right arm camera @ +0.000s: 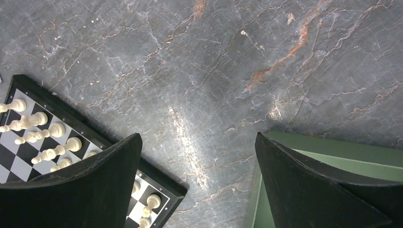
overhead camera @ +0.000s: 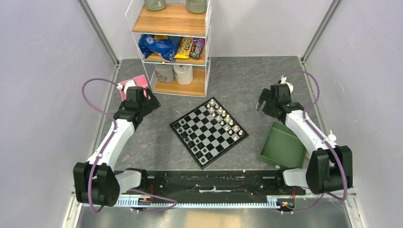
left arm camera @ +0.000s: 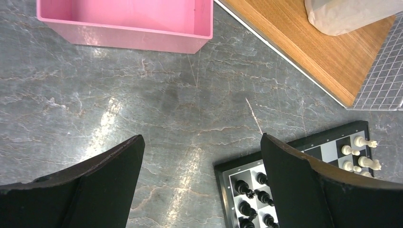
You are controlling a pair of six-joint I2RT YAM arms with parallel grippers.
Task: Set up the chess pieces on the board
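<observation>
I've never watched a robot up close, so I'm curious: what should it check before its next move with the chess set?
1. The left claw is open and empty: ok.
2. The right claw is open and empty: ok.
3. Both hang beside the board, over bare table: ok.
4. The white pieces line one edge and the black pieces line the opposite edge: ok.
5. Every piece is on its proper square: cannot tell, too small.
6. Nothing is left in the green tray or pink box: cannot tell; only parts show, none seen there.
</observation>
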